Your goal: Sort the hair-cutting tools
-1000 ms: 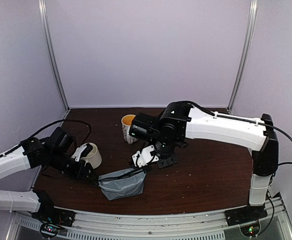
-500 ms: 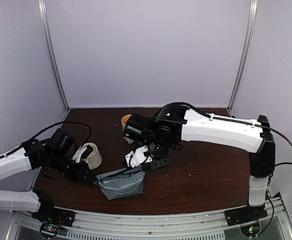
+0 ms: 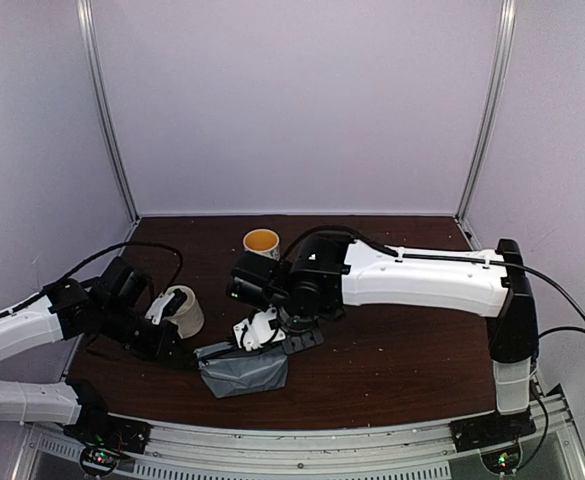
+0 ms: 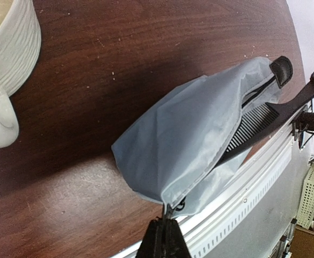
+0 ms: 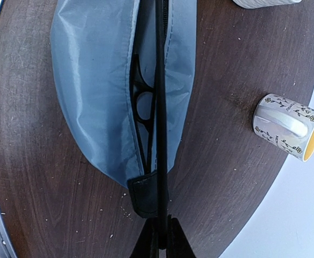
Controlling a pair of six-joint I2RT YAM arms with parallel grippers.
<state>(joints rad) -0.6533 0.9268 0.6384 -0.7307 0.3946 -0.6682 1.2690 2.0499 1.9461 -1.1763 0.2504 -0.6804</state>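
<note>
Brown table (image 3: pixel 402 370) carries the grey pouch (image 3: pixel 242 368) near its front edge. On the pouch's end the left gripper (image 4: pixel 165 227) is pinched closed, while the right gripper (image 5: pixel 160 234) clamps the comb (image 5: pixel 160 107), which runs into the open zip over scissors (image 5: pixel 142 99) inside.

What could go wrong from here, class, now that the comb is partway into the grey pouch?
1. The comb, gripped by the right gripper, is only partly inside the pouch; its teeth could snag the zip edge.
2. The left gripper pinches just a small bit of the pouch's edge; the fabric might slip and the mouth sag shut.
3. The comb may jam against the scissors already inside.
</note>
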